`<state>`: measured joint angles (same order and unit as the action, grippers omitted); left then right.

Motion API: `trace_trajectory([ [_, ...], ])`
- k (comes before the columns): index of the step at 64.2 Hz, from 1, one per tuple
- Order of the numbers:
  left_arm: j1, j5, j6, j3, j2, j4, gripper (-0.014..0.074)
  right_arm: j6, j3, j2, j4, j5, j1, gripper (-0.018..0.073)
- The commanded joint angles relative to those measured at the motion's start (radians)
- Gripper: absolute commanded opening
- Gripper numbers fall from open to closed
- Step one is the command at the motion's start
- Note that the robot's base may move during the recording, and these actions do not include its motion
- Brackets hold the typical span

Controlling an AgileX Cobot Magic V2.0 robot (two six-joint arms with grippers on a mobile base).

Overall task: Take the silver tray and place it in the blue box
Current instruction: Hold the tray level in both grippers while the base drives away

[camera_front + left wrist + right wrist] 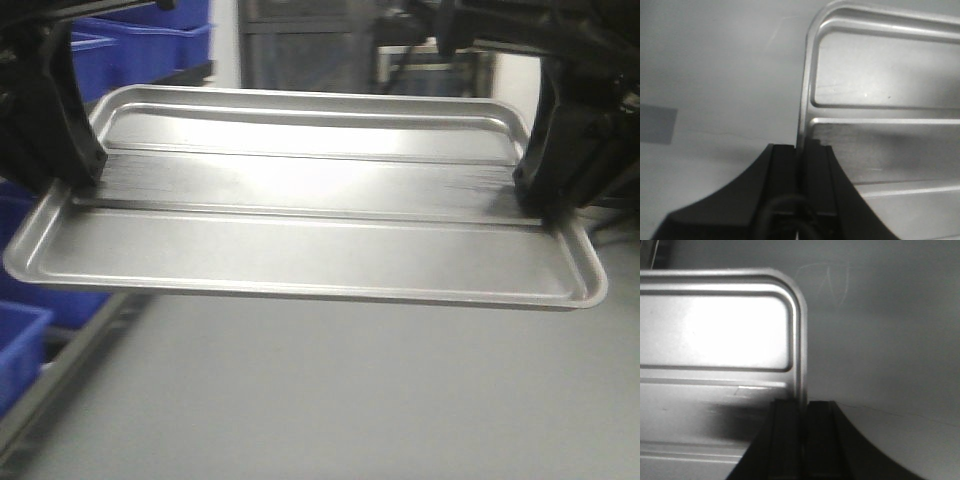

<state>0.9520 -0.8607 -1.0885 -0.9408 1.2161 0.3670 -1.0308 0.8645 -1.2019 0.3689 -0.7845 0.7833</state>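
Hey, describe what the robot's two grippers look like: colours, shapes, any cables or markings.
Both the left gripper and the right gripper are matte black. Each has two flat, straight-edged fingers that flare in a curve into a broad base. A dark cable loops at the left one's base. No markings show.

Open tabletop [380, 400] under silver tray [300, 235]
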Motion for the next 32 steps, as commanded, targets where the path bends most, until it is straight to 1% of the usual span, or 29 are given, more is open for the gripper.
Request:
trace_trajectory([
  [1,0.005,0.007,-0.016,-0.023,-0.028,0.035,-0.0104,0.003,0.023,0.028,0.041,0.006,-0.002,0.0032],
  [32,0.005,0.007,-0.016,-0.023,-0.028,0.035,-0.0104,0.003,0.023,0.028,0.041,0.006,-0.002,0.0032],
])
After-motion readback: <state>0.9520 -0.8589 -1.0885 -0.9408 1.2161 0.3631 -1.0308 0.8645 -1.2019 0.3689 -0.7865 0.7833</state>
